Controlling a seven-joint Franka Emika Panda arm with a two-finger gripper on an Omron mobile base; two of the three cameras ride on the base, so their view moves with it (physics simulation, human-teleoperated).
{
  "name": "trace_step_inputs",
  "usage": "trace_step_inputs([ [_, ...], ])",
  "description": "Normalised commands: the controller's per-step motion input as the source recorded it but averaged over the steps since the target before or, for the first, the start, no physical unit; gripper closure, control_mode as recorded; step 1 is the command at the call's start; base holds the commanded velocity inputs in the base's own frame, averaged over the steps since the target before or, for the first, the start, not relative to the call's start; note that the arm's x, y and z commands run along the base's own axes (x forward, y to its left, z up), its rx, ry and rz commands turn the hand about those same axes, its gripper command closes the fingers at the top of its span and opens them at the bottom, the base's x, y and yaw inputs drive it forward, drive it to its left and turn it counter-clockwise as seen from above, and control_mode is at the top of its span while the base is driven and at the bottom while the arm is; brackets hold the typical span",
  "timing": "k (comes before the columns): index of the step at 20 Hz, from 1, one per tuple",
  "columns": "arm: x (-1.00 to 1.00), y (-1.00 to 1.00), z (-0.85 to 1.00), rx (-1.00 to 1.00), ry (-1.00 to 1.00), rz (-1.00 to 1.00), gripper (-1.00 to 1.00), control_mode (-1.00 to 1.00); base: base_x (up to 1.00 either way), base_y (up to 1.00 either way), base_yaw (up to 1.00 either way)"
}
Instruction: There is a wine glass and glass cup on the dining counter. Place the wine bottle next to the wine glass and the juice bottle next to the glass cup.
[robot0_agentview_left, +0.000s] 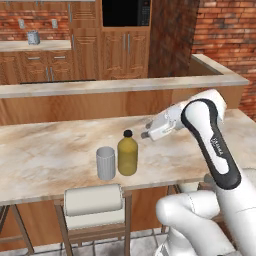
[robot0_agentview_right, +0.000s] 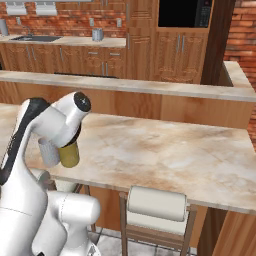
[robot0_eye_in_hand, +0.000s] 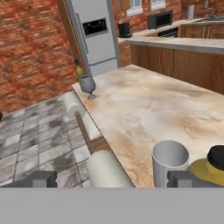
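The yellow juice bottle (robot0_agentview_left: 127, 155) with a black cap stands upright on the dining counter (robot0_agentview_left: 50, 150), close beside the pale glass cup (robot0_agentview_left: 105, 163) on its left. My gripper (robot0_agentview_left: 148, 133) hovers open just right of the bottle's cap, apart from it, with nothing between its fingers. In the hand view the glass cup (robot0_eye_in_hand: 169, 161) and juice bottle (robot0_eye_in_hand: 213, 165) sit near the right fingertip (robot0_eye_in_hand: 186, 178). Far down the counter the dark wine glass (robot0_eye_in_hand: 88, 84) stands by the edge. The olive-green wine bottle (robot0_eye_in_hand: 79, 70) is right behind it. My arm partly hides the juice bottle (robot0_agentview_right: 70, 155) in the right base view.
Padded stools (robot0_agentview_left: 93, 200) (robot0_agentview_right: 156, 202) are tucked under the counter's near edge. A raised tier (robot0_agentview_left: 120, 85) runs along the far side. A steel fridge (robot0_eye_in_hand: 94, 35) and brick wall stand beyond the counter's end.
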Motion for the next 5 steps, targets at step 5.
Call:
trace_step_inputs([
  [5,-0.71,0.0,0.18,-0.01,0.01,-0.27,-1.0,-1.0,0.0,0.0,0.0],
])
